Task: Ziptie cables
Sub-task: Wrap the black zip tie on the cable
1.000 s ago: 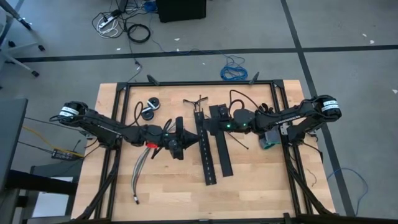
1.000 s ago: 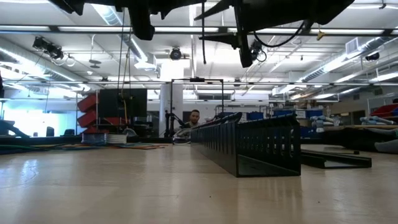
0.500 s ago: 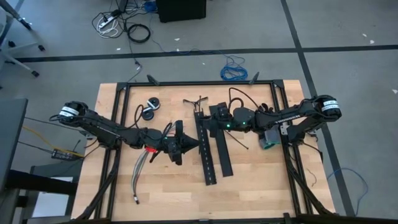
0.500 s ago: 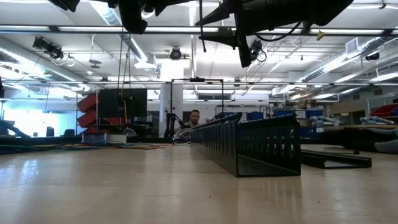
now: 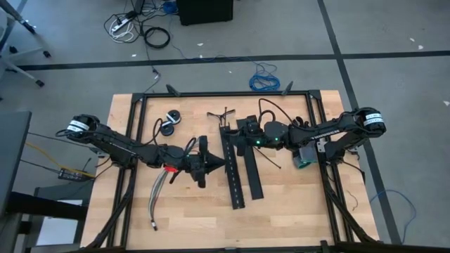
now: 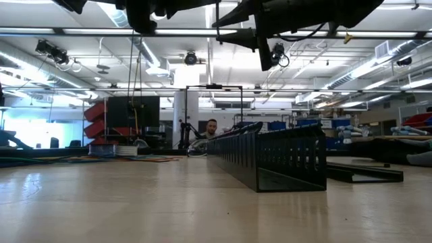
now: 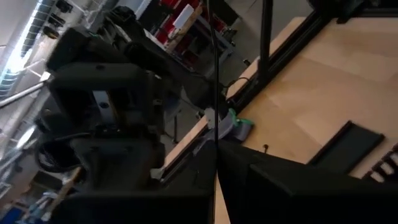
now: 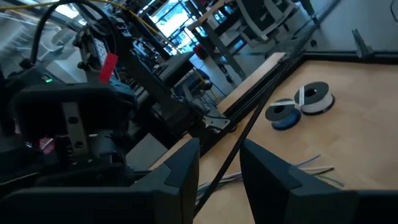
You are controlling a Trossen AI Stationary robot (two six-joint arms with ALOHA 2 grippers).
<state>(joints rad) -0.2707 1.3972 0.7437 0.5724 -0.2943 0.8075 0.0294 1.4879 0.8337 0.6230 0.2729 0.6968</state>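
Note:
A thin black ziptie (image 7: pixel 213 93) is held up in the air over the middle of the table. My left gripper (image 5: pixel 219 164) reaches in level from the left and is shut on it. My right gripper (image 5: pixel 238 138) faces it from the right. Its open fingers (image 8: pixel 186 168) stand on either side of the same ziptie (image 8: pixel 249 130), and I see no touch. The cables (image 5: pixel 160 188), a loose grey bundle, lie flat on the wood to the near left of both grippers. Their splayed ends (image 8: pixel 314 167) show in the right wrist view. My left gripper pinches the ziptie between its two shut fingers, and the strip leaves them at the fingertips (image 7: pixel 216 171). The fingers come level from the table's left. The strip runs straight on toward my right gripper, clear of the table. The fingers hide how much of it lies behind the tips.
Two wide black strips, one slotted and one plain, lie below the grippers; both show in the low view (image 6: pixel 270 158). Two wire spools (image 5: pixel 169 123) sit far left. A loose thin black strip (image 5: pixel 273 159) lies at the right. Black frame rails (image 5: pixel 133 176) edge the table.
Both grippers have stayed in place and rolled about the line they point along. Seen from above, my left gripper's head has turned from broad to a narrow point aimed at my right gripper. The cables have not moved.

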